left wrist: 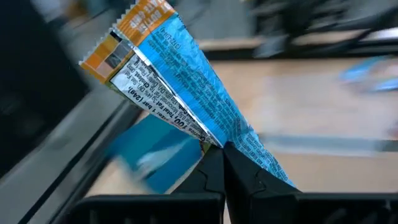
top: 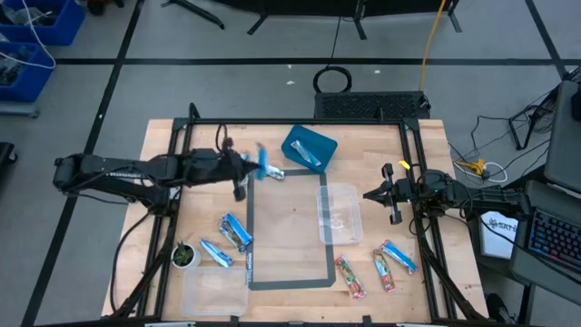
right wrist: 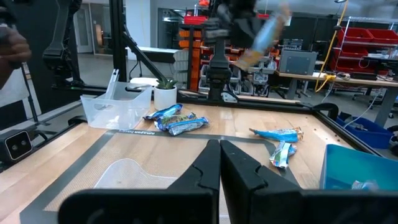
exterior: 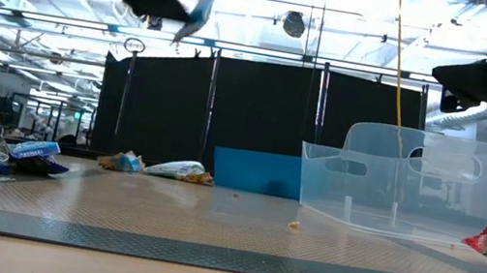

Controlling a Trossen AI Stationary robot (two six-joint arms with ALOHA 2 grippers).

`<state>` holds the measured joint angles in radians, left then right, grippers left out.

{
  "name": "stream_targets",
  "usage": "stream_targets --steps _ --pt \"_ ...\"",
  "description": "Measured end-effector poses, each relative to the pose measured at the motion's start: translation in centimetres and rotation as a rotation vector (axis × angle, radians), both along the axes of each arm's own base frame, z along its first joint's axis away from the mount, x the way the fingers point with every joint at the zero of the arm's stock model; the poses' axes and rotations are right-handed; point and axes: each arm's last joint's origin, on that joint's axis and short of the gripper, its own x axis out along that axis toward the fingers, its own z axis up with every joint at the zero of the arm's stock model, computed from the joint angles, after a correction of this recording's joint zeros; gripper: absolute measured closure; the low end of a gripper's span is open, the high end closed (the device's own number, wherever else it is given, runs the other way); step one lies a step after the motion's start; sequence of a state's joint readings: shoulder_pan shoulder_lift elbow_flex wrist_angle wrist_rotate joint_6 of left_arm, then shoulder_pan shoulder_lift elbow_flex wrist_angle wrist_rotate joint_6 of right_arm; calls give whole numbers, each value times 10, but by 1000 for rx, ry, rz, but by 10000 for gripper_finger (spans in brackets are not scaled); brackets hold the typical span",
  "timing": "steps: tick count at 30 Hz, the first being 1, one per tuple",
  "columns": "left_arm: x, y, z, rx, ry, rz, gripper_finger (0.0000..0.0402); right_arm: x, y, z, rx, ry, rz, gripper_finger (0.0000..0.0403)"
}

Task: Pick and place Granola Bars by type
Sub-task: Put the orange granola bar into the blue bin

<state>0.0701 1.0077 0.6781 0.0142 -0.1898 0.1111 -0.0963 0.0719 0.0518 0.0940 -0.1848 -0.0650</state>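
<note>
A blue bar point(left wrist: 186, 87) hangs clamped near its middle between the closed fingers of the left gripper point(top: 250, 170), lifted well above the table point(top: 381, 145), toward its far edge and just left of the blue bin point(top: 309, 148). In the left wrist view the wrapper shows blue with white print and an orange end. In the low view the bar point(exterior: 199, 12) sits high in the air.

Two more blue bars point(top: 274, 173) lie on the table just beside the gripper, near the bin's left side. One blue bar point(top: 311, 156) lies inside the bin. Three blue bars point(top: 231, 234) lie near the left edge, beside a small potted plant point(top: 184, 256) and a clear tray point(top: 213, 291) at the near left corner.

A clear box point(top: 340, 213) stands right of centre. Near the right near corner lie two red bars point(top: 368, 272) and one blue bar point(top: 398, 257).

The right gripper point(top: 386, 193) hovers by the right edge beside the clear box, fingers closed on nothing.
</note>
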Motion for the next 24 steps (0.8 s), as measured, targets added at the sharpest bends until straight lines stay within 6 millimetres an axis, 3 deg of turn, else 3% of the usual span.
stream_targets --steps 6,11,17,24 --pt "4 -14 13 33 -131 -365 401 0 0 0 0 1 0 399" --pt "5 -19 22 63 -247 -546 401 0 0 0 0 0 0 399" --pt "3 -13 28 146 -395 -558 401 0 0 0 0 0 0 399" --pt "15 19 25 130 -458 -461 401 0 0 0 0 0 0 398"
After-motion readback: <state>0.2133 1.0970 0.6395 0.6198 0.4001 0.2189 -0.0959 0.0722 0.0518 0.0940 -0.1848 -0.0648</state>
